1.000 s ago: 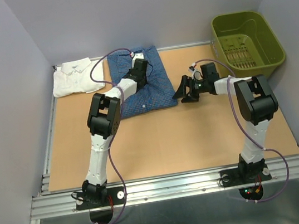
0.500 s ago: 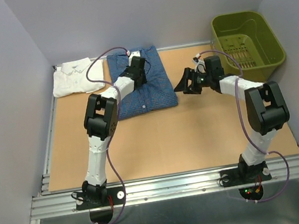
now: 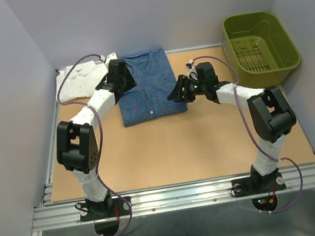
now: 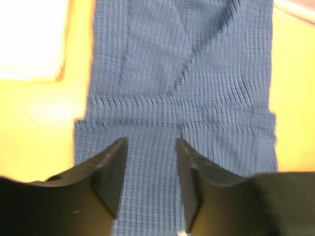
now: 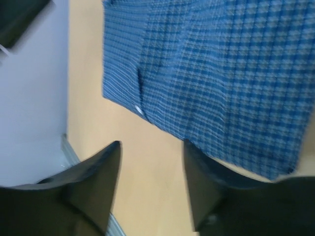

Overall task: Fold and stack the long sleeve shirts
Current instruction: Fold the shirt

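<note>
Dark blue long sleeve shirt point(image 3: 152, 89) on the table point(image 3: 180, 150), folded into a flat, near-square packet, collar end toward the back wall. Woven cotton-like cloth with a fine check of dark and pale blue. Check crisp only in the right wrist view point(image 5: 221, 73). Also there: a doubled hem and a small white spot on the edge, perhaps a button. Left wrist view blurred point(image 4: 197, 83), yet clear enough for the diagonal fold lines meeting at the middle and one crosswise crease.

White long sleeve shirt point(image 3: 73, 89) to the left of the blue one, also folded, plain and smooth, collar visible from above. Gap between the two hidden from the top camera by the arm. In the left wrist view, a strip of bare tan table point(image 4: 44, 123) between the blue cloth and the washed-out white point(image 4: 29, 39), so apart, not touching.

Left tool point(image 3: 122, 81) over the blue shirt's left edge, black fingers point(image 4: 115, 167) moderately apart, checked cloth showing in the gap point(image 4: 150, 145), nothing gripped. No contact with the cloth.

Right tool point(image 3: 177, 93) at the blue shirt's right edge, jaws moderately wide and empty point(image 5: 151, 147), tips above the cloth.

Olive-green plastic basket point(image 3: 249, 16), slotted floor, rounded rim, well to the right of the blue shirt.
</note>
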Controlling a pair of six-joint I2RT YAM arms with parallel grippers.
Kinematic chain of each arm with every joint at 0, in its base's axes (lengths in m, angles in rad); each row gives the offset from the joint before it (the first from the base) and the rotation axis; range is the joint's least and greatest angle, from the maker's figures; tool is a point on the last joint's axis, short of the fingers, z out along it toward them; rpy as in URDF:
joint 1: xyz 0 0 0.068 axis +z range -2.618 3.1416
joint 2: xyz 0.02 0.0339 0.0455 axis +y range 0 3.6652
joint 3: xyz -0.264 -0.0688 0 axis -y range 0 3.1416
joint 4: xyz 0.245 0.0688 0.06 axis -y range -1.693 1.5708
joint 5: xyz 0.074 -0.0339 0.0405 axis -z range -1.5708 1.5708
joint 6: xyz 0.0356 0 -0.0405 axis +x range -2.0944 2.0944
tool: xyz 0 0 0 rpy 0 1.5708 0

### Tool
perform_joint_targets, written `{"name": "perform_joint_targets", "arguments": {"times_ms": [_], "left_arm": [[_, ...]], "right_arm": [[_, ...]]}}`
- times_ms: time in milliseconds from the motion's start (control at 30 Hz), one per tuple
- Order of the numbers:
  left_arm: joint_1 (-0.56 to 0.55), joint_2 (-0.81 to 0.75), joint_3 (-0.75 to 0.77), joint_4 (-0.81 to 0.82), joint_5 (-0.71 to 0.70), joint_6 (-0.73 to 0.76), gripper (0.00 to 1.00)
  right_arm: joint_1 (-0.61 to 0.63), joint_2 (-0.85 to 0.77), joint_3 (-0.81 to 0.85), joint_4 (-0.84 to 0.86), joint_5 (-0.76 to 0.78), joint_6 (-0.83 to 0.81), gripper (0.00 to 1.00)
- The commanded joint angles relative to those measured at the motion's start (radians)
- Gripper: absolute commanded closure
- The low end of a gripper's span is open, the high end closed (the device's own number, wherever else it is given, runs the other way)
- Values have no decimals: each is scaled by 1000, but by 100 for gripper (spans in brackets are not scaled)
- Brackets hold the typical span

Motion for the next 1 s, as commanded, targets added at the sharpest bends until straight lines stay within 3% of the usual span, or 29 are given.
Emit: {"name": "perform_joint_targets", "arguments": {"times_ms": [0,33,100,267,467,700,967], "left_arm": [[-19,-55,-164,30,123,-95,53],[-19,-57,-210,39,145,-105,56],[-19,-42,-236,44,145,-117,59],[-19,15,-298,47,174,-146,60],[-19,40,-377,-13,280,-192,60],[-47,-202,-673,-26,373,-232,58],[-137,-543,-868,-36,403,-364,53]], "right_arm": [[29,66,82,205,-9,133,47],[35,98,78,239,-15,157,54],[35,133,64,334,-39,231,57],[35,237,35,373,-30,240,60],[34,250,-92,371,-30,246,64],[34,64,-353,270,-21,210,65],[35,-164,-419,207,-59,187,64]]}}
